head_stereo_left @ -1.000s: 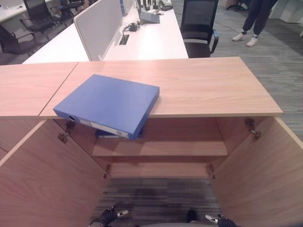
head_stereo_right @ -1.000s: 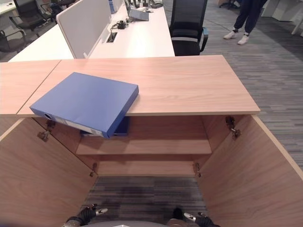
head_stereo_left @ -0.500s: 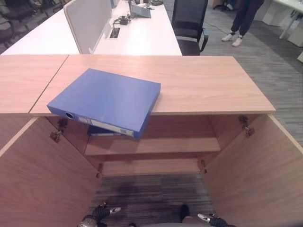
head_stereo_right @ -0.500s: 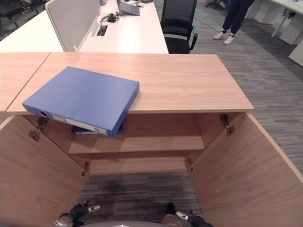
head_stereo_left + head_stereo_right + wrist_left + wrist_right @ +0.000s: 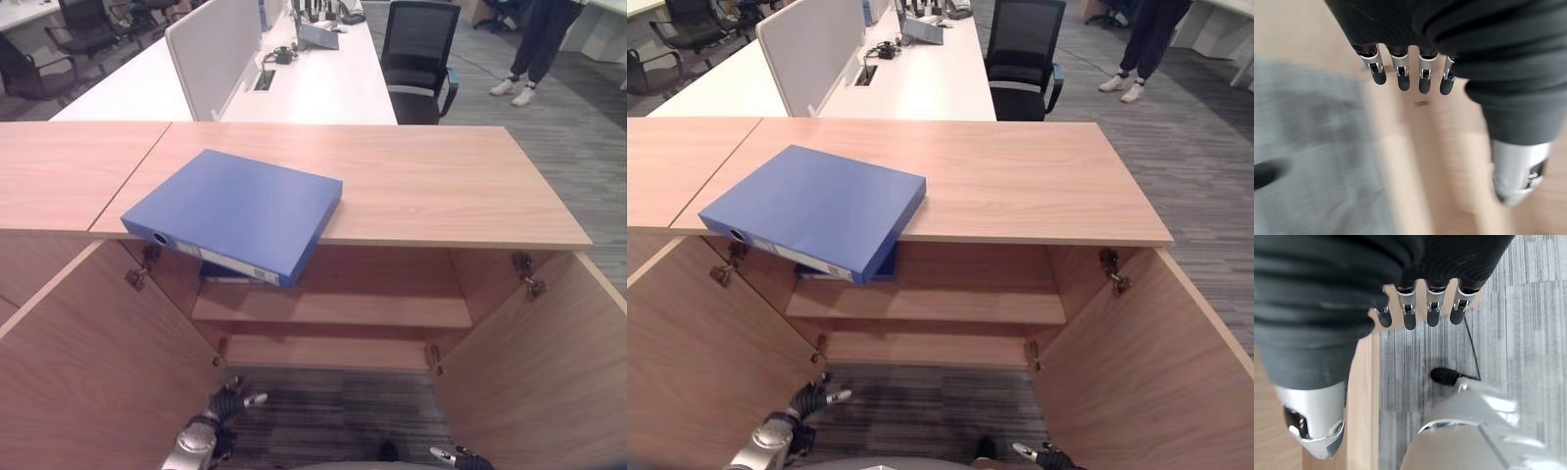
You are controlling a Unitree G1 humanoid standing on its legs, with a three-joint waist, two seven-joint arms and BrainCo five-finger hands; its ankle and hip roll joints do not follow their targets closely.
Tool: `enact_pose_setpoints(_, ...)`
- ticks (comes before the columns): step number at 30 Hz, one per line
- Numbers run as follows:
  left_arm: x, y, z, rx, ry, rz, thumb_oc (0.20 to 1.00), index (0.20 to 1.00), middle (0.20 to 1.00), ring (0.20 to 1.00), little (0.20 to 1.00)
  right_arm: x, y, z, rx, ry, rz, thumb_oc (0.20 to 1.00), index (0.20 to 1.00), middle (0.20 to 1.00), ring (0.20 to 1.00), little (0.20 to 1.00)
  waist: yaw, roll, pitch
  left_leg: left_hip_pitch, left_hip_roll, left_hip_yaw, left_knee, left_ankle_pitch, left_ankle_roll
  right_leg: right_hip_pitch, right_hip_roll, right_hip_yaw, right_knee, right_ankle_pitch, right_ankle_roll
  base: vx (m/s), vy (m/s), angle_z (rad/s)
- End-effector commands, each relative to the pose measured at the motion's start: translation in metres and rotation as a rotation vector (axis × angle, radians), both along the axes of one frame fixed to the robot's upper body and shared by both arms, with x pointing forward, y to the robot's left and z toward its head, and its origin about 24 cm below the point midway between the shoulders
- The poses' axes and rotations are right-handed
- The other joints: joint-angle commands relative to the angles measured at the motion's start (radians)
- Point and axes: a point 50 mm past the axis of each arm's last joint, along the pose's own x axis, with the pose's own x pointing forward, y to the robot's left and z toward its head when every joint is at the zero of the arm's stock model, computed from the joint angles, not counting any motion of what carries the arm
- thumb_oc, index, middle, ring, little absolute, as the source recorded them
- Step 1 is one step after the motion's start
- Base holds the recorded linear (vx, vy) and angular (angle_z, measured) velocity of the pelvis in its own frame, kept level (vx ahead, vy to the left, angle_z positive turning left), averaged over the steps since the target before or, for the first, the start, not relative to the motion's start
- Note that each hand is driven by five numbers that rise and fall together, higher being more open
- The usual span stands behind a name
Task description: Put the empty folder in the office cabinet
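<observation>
A blue folder (image 5: 235, 211) lies flat on the wooden cabinet top (image 5: 441, 186), its spine corner hanging over the front edge at the left. Beneath it, a second blue folder (image 5: 227, 274) lies on the cabinet's upper shelf (image 5: 333, 308), mostly hidden. Both cabinet doors stand wide open. My left hand (image 5: 223, 403) hangs low in front of the left door (image 5: 88, 362), fingers (image 5: 1423, 78) straight and holding nothing. My right hand (image 5: 453, 456) is low at the bottom edge by the right door (image 5: 549, 372), fingers (image 5: 1432, 308) relaxed and empty.
A lower shelf (image 5: 323, 352) sits under the upper one, with grey carpet (image 5: 333, 411) in front. A neighbouring cabinet top (image 5: 59, 176) adjoins at the left. Behind are white desks with a divider (image 5: 211, 54), a black chair (image 5: 416, 59) and a person's legs (image 5: 534, 49).
The camera has shifted. My left arm has lifted farther into view in front of the left door. The blue folder has stayed put on the cabinet top.
</observation>
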Motion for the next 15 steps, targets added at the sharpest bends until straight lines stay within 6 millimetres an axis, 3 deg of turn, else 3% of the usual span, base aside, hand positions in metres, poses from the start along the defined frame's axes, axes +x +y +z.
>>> enact_pose_setpoints(1,0.018,0.022,0.025,0.169,-0.144,-0.017,1.000,1.000,1.000,1.000,1.000,0.016,0.002,0.002,-0.023,-0.042,0.024,1.000,1.000,1.000,1.000,1.000,0.014,-0.017,0.035,-0.071,-0.035,-0.051,0.012,0.011,0.012,0.103,0.000,0.037,0.048,-0.169,0.045,0.01,-0.088,0.15)
enact_pose_setpoints(5,0.010,0.035,0.043,0.375,-0.267,-0.016,1.000,1.000,1.000,1.000,1.000,0.006,0.015,-0.003,-0.006,-0.025,0.033,1.000,1.000,1.000,1.000,1.000,0.037,-0.029,0.028,-0.069,-0.033,-0.065,0.012,0.006,0.007,0.124,0.007,0.026,0.031,-0.176,0.043,0.03,-0.061,0.13)
enact_pose_setpoints(9,-0.003,0.046,0.049,0.555,-0.316,-0.011,1.000,1.000,1.000,1.000,1.000,-0.003,0.019,-0.005,-0.011,-0.014,0.034,1.000,1.000,1.000,1.000,1.000,0.049,-0.036,0.020,-0.065,-0.029,-0.076,0.012,0.001,0.003,0.136,0.010,0.018,0.026,-0.182,0.040,0.02,-0.041,0.07)
enact_pose_setpoints(15,-0.024,0.055,0.048,0.548,-0.315,0.104,1.000,1.000,1.000,1.000,1.000,-0.004,0.016,-0.005,-0.017,-0.008,-0.003,1.000,1.000,1.000,1.000,1.000,0.071,-0.037,0.017,-0.073,-0.026,-0.097,0.012,0.007,0.000,0.142,0.016,-0.002,0.024,-0.185,0.032,-0.02,-0.032,0.13)
